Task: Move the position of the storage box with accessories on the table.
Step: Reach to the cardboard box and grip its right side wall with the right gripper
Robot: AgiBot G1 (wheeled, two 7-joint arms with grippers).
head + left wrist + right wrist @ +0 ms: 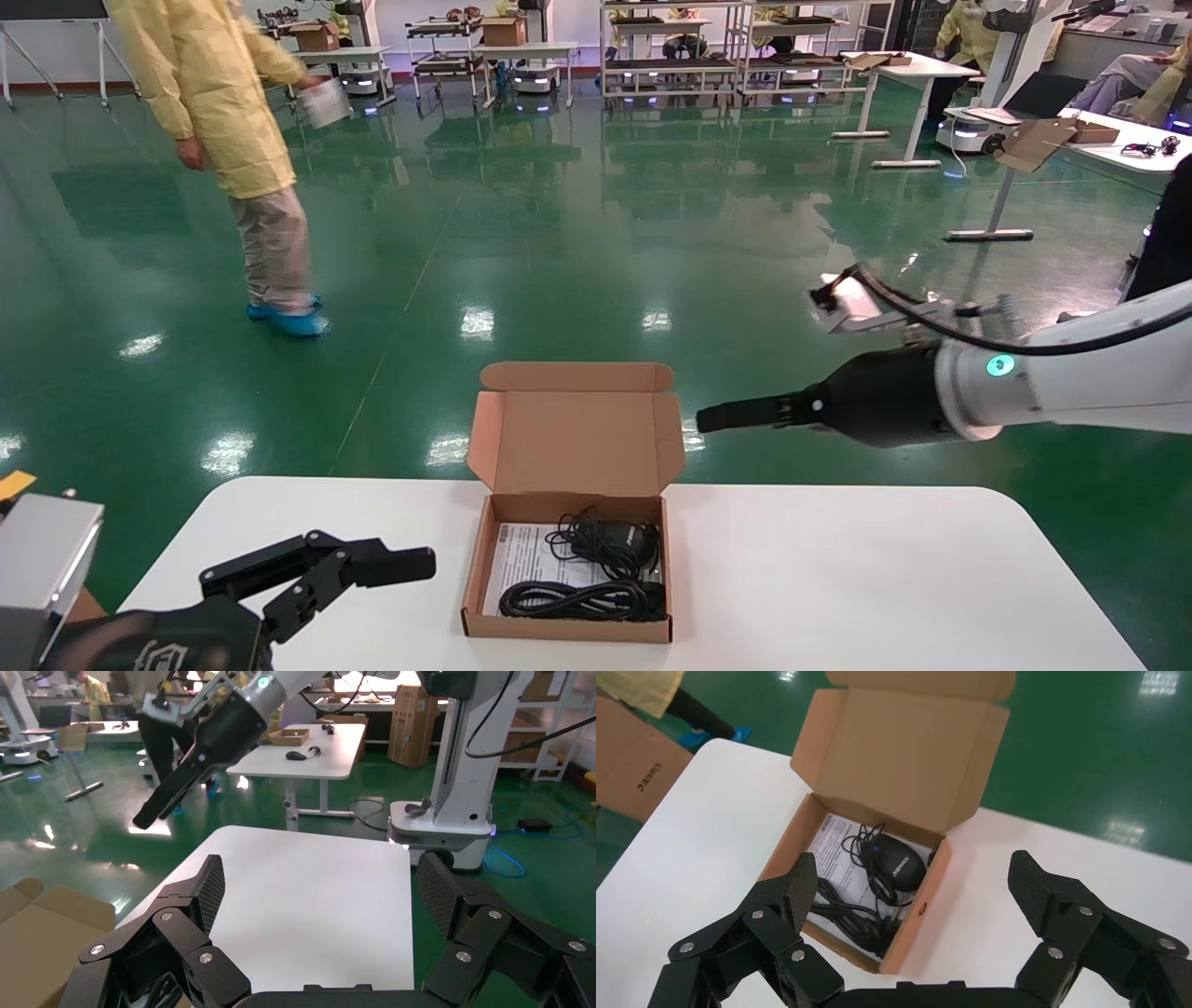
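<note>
Open storage box (568, 578), apparently ungripped

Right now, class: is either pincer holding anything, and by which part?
Nothing is held. The left pincer and right pincer are both open, clear of the storage box.

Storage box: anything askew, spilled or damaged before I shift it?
Nothing stands out. The storage box sits flat on the table, lid upright and open, undamaged. The accessories lie inside on the paper sheet, none spilled. The right gripper hangs open above it; the left gripper waits open beside it.
</note>
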